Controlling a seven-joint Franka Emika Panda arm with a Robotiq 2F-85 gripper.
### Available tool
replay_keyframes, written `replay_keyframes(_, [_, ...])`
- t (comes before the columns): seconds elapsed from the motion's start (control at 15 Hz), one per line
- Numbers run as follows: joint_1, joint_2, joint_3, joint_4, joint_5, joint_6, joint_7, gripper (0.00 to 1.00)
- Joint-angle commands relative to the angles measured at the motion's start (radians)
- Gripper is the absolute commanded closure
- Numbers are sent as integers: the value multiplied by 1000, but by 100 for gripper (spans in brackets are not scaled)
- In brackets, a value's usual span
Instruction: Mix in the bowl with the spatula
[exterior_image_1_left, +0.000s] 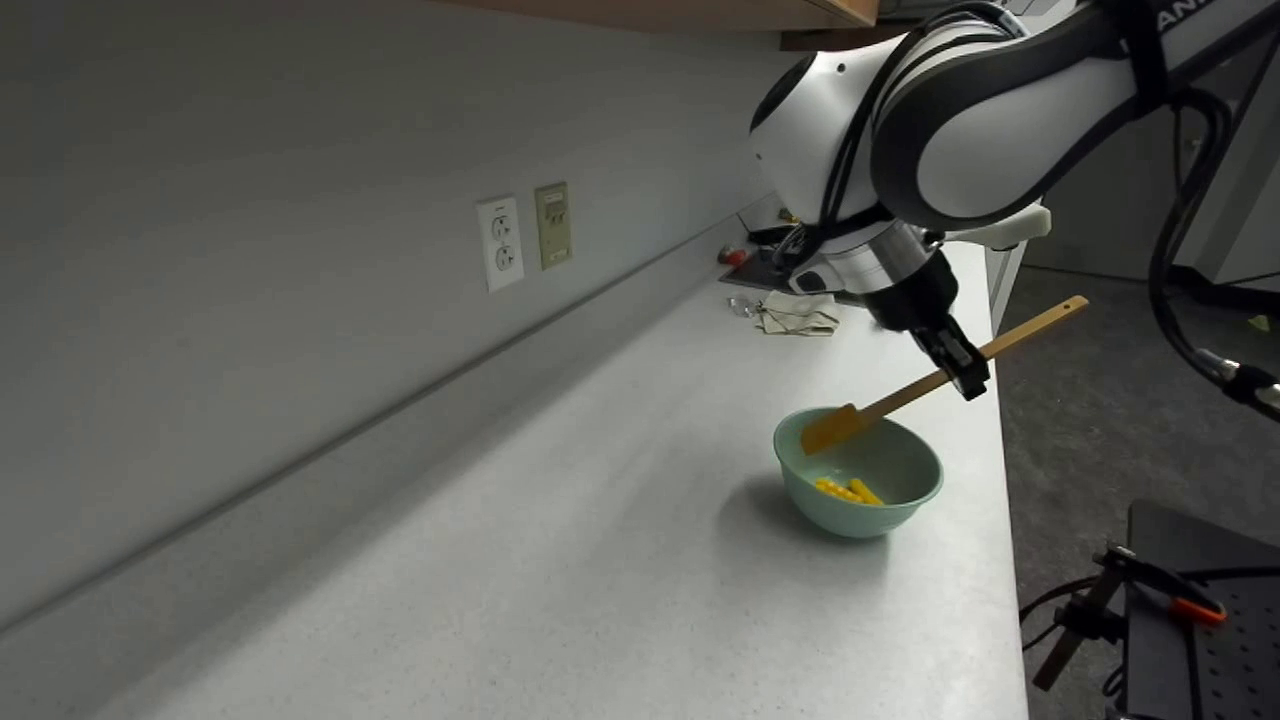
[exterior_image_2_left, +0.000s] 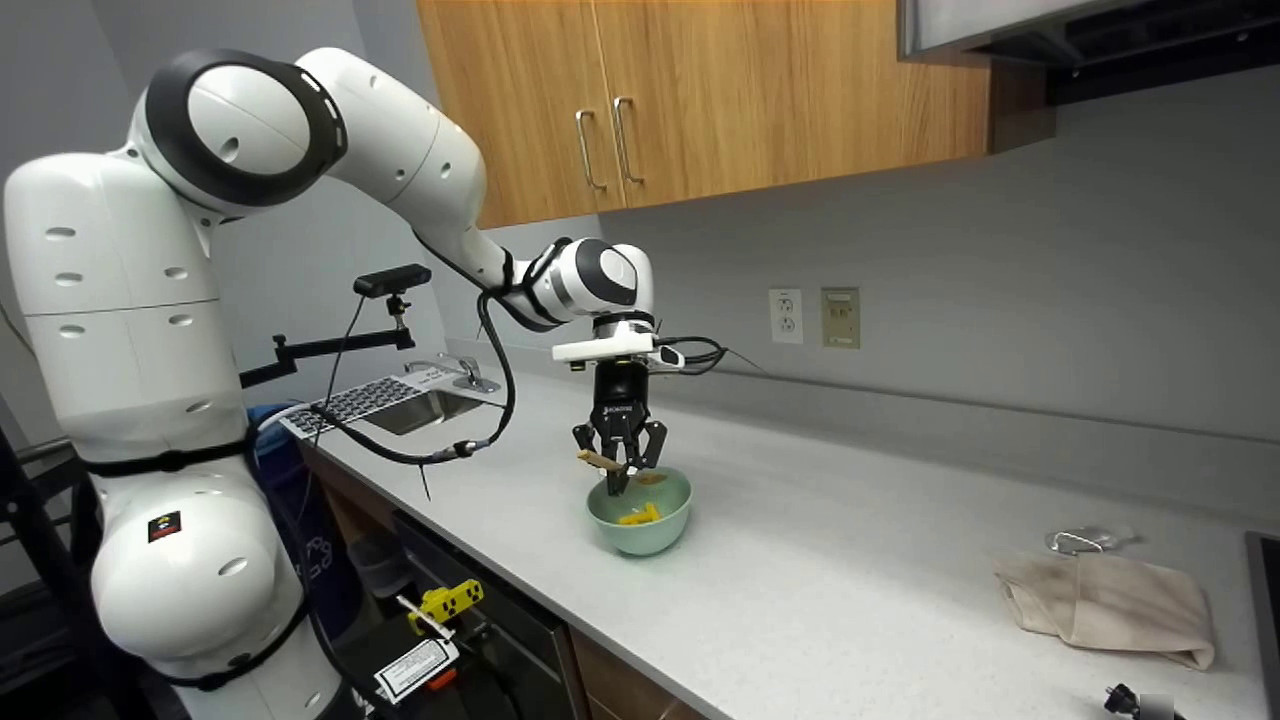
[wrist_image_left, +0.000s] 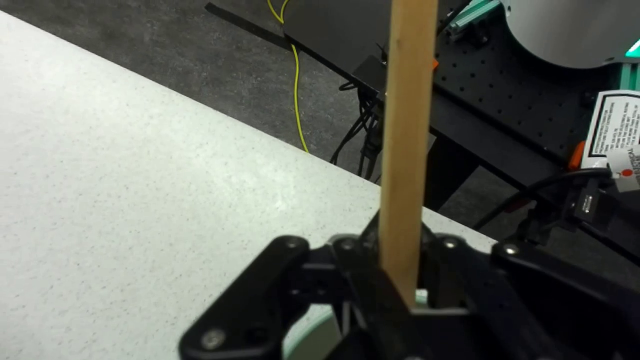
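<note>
In an exterior view, the gripper (exterior_image_1_left: 968, 378) clasps the spatula (exterior_image_1_left: 905, 396), handle toward 2 o'clock, head at 11 o'clock of the bowl (exterior_image_1_left: 848, 519) holding yellow pieces (exterior_image_1_left: 864, 492).

An exterior view looks down past the claw (exterior_image_1_left: 968, 378) to the cloth (exterior_image_1_left: 800, 314); an exterior view, farther off, faces the claw (exterior_image_2_left: 617, 479) from the cloth's side. Both share the bowl (exterior_image_2_left: 645, 541). The wrist view looks down, close over the claw.
</note>
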Motion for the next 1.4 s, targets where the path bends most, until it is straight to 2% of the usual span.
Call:
replay_keyframes(0.0, [2, -62, -3, -57, -11, -12, -13, 98])
replay_keyframes(0.33, [2, -53, -3, -78, -9, 10, -6, 98])
replay_keyframes(1.13, [2, 90, 0, -11, 6, 47, 8, 98])
replay_keyframes(1.2, [2, 91, 1, -7, 12, 49, 10, 96])
replay_keyframes(1.27, [2, 90, 3, -3, 17, 48, 6, 67])
replay_keyframes(1.33, [3, 88, 4, 0, 17, 47, 6, 66])
